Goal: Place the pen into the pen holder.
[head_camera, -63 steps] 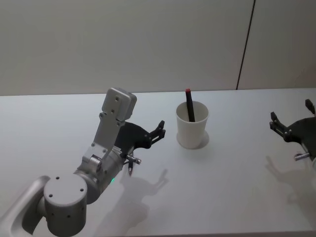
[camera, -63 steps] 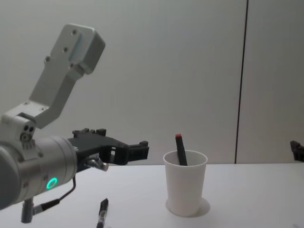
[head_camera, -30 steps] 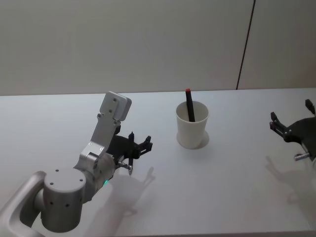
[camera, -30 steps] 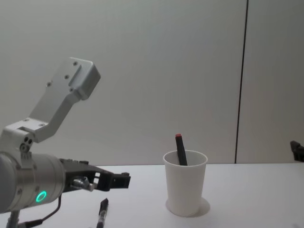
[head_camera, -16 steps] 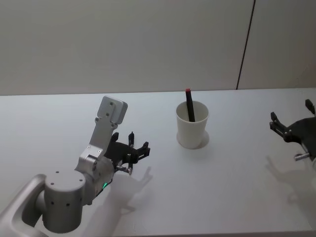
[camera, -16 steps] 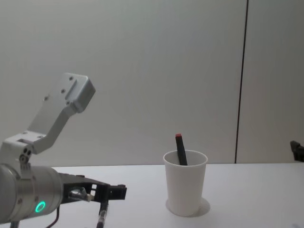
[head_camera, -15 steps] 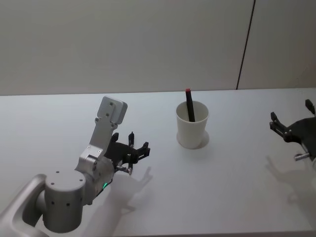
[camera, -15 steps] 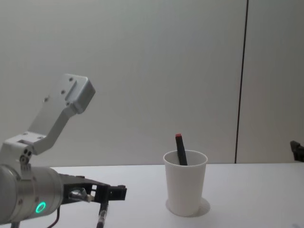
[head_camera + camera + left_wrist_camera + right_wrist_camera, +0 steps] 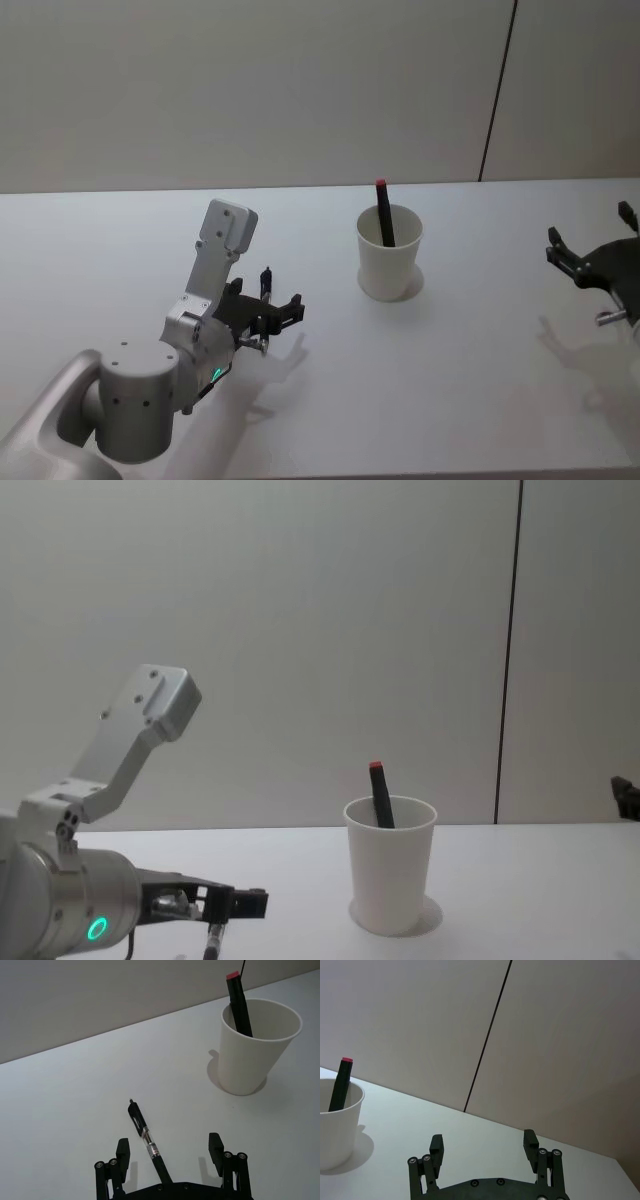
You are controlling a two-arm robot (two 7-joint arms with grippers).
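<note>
- You are working on a broad, plain white table (image 9: 450, 380) in front of a pale wall.
- Your left arm, silver with a green light ring, reaches forward on the robot's left side. It holds the black left gripper (image 9: 169, 1142) low over the tabletop.
- The left gripper's two fingers stand wide apart and grip nothing. In the left wrist view there is one finger on each side of the pen, with a gap to it on both sides.
- Your black right gripper (image 9: 483, 1138) is parked at the far right of the table, well apart from everything else. Its fingers are spread and empty.
- The pen holder, a plain white tapered paper cup with a rolled rim (image 9: 390, 265), stands upright near the middle of the table. It is to the right of the left gripper.
- A black marker with a red cap (image 9: 384, 215) leans inside the cup, with its cap above the rim.
- The slim black pen with a clear middle section (image 9: 145, 1132) lies flat on the table, outside the cup and to its left. Its writing end is hidden under the gripper body.
</note>
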